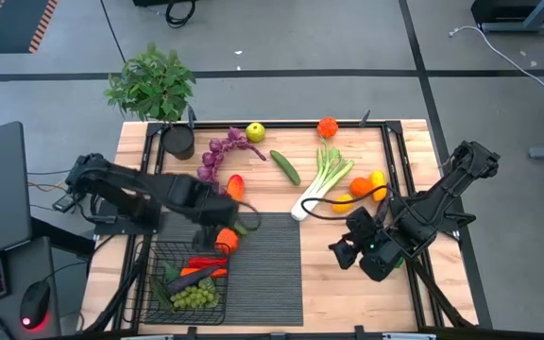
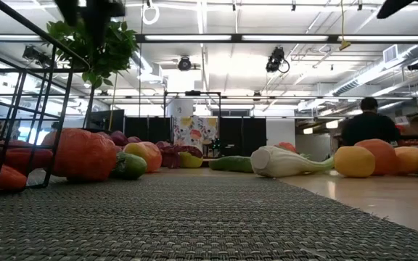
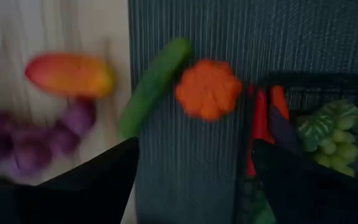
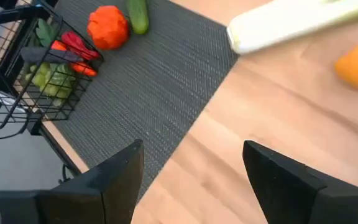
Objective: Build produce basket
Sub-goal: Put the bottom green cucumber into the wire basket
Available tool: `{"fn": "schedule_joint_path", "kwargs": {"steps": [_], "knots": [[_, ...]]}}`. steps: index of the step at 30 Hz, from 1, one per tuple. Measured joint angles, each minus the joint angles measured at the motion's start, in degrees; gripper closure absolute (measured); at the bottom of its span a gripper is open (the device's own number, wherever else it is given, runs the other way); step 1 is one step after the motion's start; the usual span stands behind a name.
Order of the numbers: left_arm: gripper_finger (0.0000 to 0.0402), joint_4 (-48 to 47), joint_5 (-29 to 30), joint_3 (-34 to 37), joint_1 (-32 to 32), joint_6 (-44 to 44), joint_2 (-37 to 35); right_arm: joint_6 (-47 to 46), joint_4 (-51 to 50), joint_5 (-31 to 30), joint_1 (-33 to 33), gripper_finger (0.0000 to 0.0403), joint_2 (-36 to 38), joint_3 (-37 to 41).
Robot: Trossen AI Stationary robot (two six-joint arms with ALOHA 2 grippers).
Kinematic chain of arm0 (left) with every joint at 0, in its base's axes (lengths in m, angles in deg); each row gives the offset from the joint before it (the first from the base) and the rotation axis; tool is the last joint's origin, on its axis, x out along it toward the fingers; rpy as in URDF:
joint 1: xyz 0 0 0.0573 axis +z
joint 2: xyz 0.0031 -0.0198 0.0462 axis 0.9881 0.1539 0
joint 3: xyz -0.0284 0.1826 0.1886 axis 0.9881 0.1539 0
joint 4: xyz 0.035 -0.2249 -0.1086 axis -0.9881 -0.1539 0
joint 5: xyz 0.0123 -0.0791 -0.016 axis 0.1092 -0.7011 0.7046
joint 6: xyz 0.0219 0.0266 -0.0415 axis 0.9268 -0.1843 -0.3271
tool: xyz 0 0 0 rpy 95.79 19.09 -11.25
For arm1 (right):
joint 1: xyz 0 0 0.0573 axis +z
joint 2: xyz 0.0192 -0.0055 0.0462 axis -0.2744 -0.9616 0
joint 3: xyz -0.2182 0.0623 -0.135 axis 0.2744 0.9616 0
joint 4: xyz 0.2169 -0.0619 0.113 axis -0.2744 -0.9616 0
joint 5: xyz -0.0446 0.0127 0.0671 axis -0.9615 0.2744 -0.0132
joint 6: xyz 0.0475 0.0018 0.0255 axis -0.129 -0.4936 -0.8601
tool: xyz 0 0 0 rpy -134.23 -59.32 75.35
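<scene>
The black wire basket (image 1: 159, 293) stands at the near left, partly on the dark ribbed mat (image 1: 272, 274). It holds green grapes (image 1: 195, 297), red peppers (image 1: 206, 263) and an eggplant (image 1: 189, 278). An orange-red ribbed pepper (image 1: 227, 239) lies on the mat against the basket's far right corner, and a cucumber (image 3: 154, 84) lies beside it. My left gripper (image 1: 218, 223) hovers high over that pepper, open and empty; the wrist view shows the pepper (image 3: 209, 89) ahead of its fingers. My right gripper (image 1: 340, 253) is open and empty over the wood right of the mat.
Purple grapes (image 1: 220, 154), a mango-coloured fruit (image 1: 235, 186), a yellow-green apple (image 1: 255, 132), a second cucumber (image 1: 285, 167), a red pepper (image 1: 327, 127), a leek (image 1: 324, 179), an orange (image 1: 344, 200) and a lemon (image 1: 378, 178) lie on the far wood. A potted plant (image 1: 154, 85) stands far left.
</scene>
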State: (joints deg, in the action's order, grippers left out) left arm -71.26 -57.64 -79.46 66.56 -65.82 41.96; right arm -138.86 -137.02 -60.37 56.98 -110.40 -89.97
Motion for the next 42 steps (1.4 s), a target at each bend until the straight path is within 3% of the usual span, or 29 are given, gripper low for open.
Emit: {"fn": "schedule_joint_path", "kwargs": {"steps": [5,11,19,31,34,38,42], "knots": [[0.0088,6.8,-6.5,5.6,8.2,10.7,-0.9,-4.0,-0.7,2.3,0.6,0.0125,-0.4,0.0],[0.0088,10.3,-9.2,16.9,13.8,14.9,-4.3,-4.4,-1.8,2.4,0.8,0.0125,-1.1,0.0],[0.0088,23.5,-10.1,30.0,15.2,17.4,-7.4,-4.2,-6.5,-0.7,-0.7,0.0125,-1.1,0.0],[0.0088,40.8,-8.3,41.1,17.1,17.1,-7.3,2.8,-8.3,5.5,-2.6,0.013,-1.1,0.0],[0.0088,40.9,-9.6,43.5,17.0,17.4,-7.3,3.3,-8.6,5.8,-2.6,0.0132,-1.1,0.0],[0.0088,42.7,-7.0,45.1,16.9,17.8,-7.4,3.3,-8.8,5.3,-2.6,0.0133,-1.1,0.0],[0.0088,49.0,-6.1,46.6,16.9,18.1,-7.3,3.3,-8.8,4.5,-2.6,0.0133,-1.1,0.0]]}}
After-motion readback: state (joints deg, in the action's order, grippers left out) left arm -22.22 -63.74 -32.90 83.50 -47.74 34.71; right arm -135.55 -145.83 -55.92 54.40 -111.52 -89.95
